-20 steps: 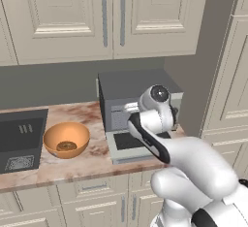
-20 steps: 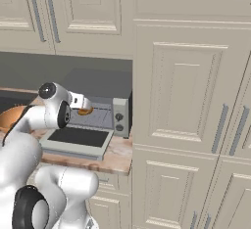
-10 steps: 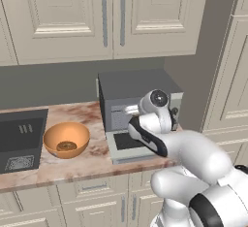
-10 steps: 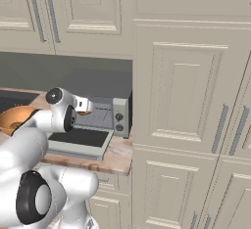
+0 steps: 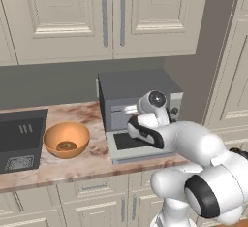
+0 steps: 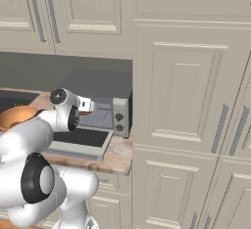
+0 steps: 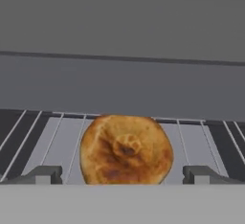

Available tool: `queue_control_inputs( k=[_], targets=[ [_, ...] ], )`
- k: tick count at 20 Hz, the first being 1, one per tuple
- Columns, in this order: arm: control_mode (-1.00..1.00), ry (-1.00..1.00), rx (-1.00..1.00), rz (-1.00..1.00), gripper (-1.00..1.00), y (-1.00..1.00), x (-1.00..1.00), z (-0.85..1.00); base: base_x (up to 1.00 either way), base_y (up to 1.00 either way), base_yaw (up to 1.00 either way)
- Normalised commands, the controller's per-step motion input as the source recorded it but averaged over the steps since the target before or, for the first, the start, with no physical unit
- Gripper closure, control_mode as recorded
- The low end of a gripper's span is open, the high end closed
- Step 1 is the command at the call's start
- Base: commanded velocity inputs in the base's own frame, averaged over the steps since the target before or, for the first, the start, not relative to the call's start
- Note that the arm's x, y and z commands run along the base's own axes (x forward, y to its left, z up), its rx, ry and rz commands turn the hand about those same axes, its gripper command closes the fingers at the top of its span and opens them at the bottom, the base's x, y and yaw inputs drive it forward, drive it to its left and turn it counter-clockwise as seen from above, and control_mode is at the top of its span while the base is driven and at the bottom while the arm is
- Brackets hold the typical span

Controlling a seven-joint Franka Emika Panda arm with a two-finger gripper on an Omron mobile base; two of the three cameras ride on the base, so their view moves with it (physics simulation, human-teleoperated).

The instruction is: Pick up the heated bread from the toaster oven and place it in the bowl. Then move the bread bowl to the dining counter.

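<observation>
Gripper [image 7: 123, 174], fingers apart, straddles the bread [image 7: 126, 150] on the oven rack [image 7: 52, 137]; advance squarely, then close gently.

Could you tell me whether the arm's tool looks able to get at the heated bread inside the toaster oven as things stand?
Probably yes. The toaster oven has its door dropped open, and the heated bread lies on the wire rack between the fingertips of the open tool, with nothing in front of it.
</observation>
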Motion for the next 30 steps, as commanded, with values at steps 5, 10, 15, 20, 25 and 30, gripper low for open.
queue_control_inputs(
  k=[5, 10, 15, 20, 25, 30],
  targets=[
    [-1.00, 0.00, 0.00, 0.00, -1.00, 0.00, 0.20, -0.17, 0.00, 0.00, 0.00],
    [-1.00, 0.00, 0.00, 0.00, -1.00, 0.00, 0.13, -0.23, 0.00, 0.00, 0.00],
    [-1.00, 0.00, 0.00, 0.00, -1.00, -0.04, 0.07, -0.21, 0.00, 0.00, 0.00],
    [-1.00, 0.00, 0.00, 0.00, -1.00, -0.15, 0.00, -0.16, 0.00, 0.00, 0.00],
    [-1.00, 0.00, 0.01, 0.00, -1.00, -0.11, 0.00, -0.12, 0.00, 0.00, 0.00],
    [-1.00, 0.00, 0.00, 0.00, 1.00, -0.02, 0.00, -0.31, 0.00, 0.00, 0.00]
  ],
)
